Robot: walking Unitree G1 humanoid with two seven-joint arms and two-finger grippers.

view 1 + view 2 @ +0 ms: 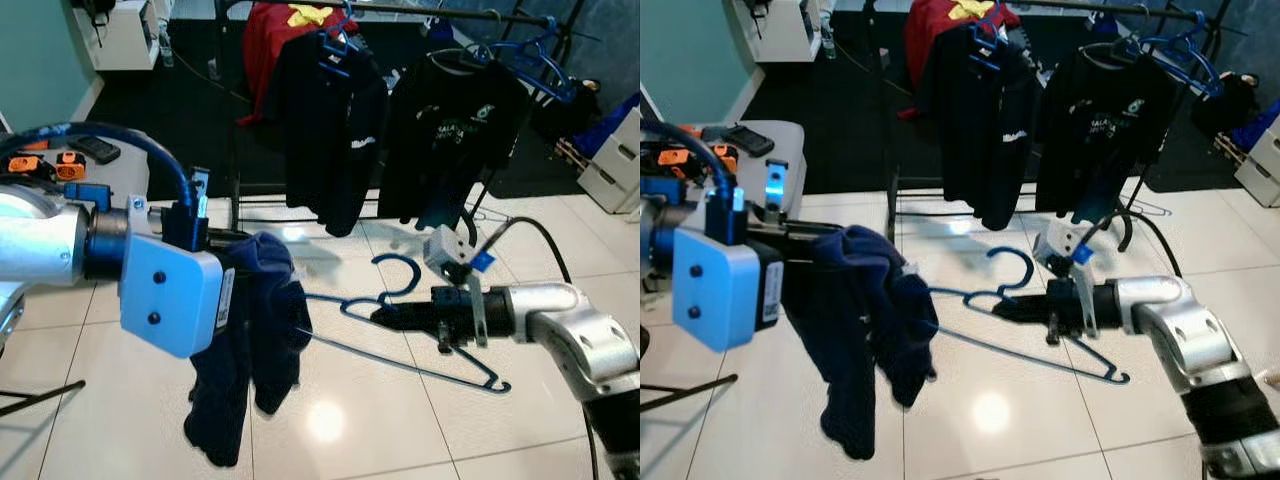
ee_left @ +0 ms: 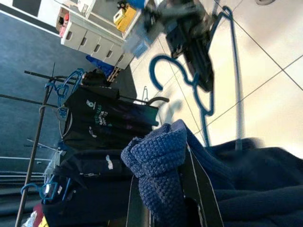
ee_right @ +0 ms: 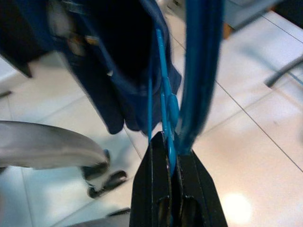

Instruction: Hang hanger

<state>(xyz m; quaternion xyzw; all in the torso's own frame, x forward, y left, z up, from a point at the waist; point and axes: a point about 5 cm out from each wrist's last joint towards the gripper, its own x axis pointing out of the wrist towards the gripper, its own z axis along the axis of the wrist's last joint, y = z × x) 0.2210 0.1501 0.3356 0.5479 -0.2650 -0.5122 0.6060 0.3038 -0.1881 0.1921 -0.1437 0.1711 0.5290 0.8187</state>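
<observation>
You have a clothes rail point(image 1: 400, 10) along the far side of the tiled floor point(image 1: 350, 440). Two black T-shirts point(image 1: 330, 120) hang on it, one from a blue hanger, the other from a dark grey one; a red cloth lies draped over something behind the rail. White drawer units point(image 1: 615, 165) sit at the floor's far right edge. A grey table point(image 1: 110, 170) at left carries orange items point(image 1: 45, 165) and a black remote-like object point(image 1: 97, 150).

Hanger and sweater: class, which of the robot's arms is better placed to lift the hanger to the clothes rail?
Right, probably. The right gripper is shut on the blue hanger, while the left gripper holds the sweater.
</observation>
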